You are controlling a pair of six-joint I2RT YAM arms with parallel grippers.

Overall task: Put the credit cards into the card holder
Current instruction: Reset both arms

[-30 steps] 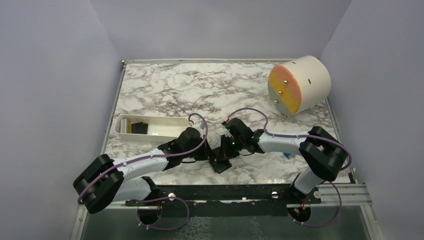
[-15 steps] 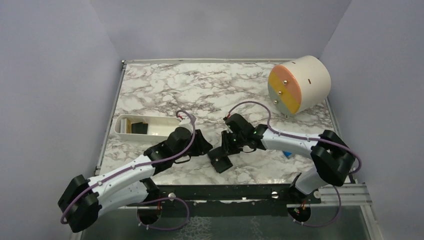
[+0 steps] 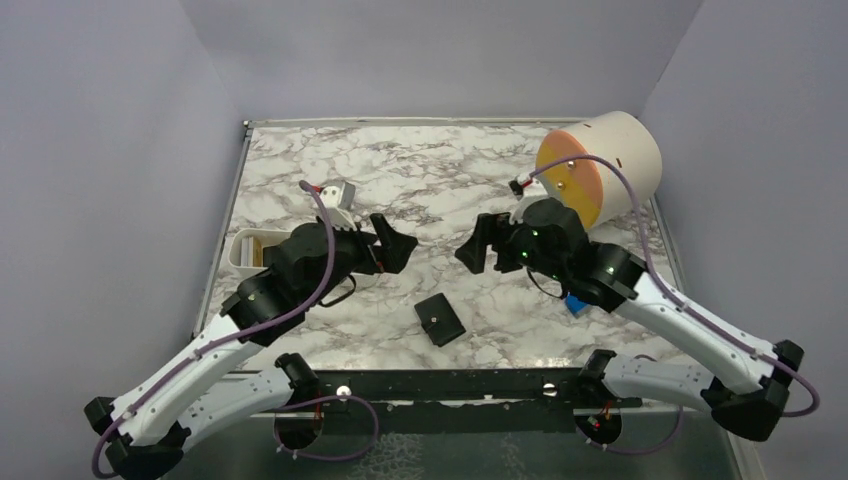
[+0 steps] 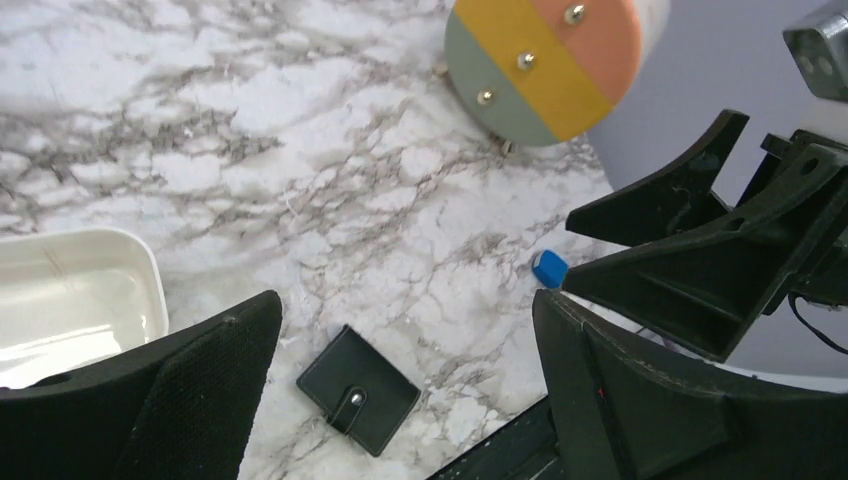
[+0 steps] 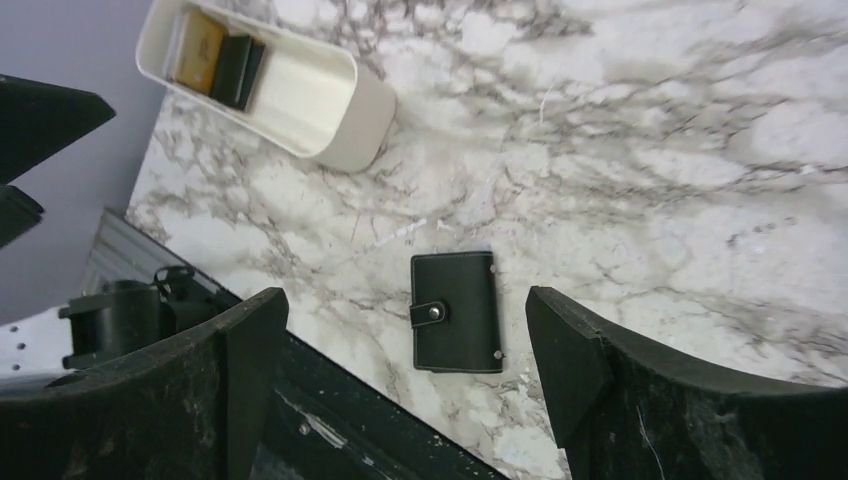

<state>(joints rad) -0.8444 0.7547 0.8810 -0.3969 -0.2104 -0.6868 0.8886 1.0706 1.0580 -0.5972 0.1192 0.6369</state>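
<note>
The card holder [image 3: 439, 320] lies shut and flat on the marble desk [image 3: 420, 170], stud upward. It sits near the front edge between the two arms, and neither touches it. From above we see little of the white tray [image 3: 243, 252], since the left arm covers most of it. The right wrist view looks straight into the tray and shows what we take for the credit cards [image 5: 237, 70], one dark and one tan, lying at one end, though at this size we cannot be sure. The left wrist view shows the small blue block [image 4: 548, 268] whole, while from above the right arm half hides it. Both arms are bent high over the desk. The left hand [image 3: 397, 240] and right hand [image 3: 472, 245] face each other, fingers spread wide, holding nothing.
</note>
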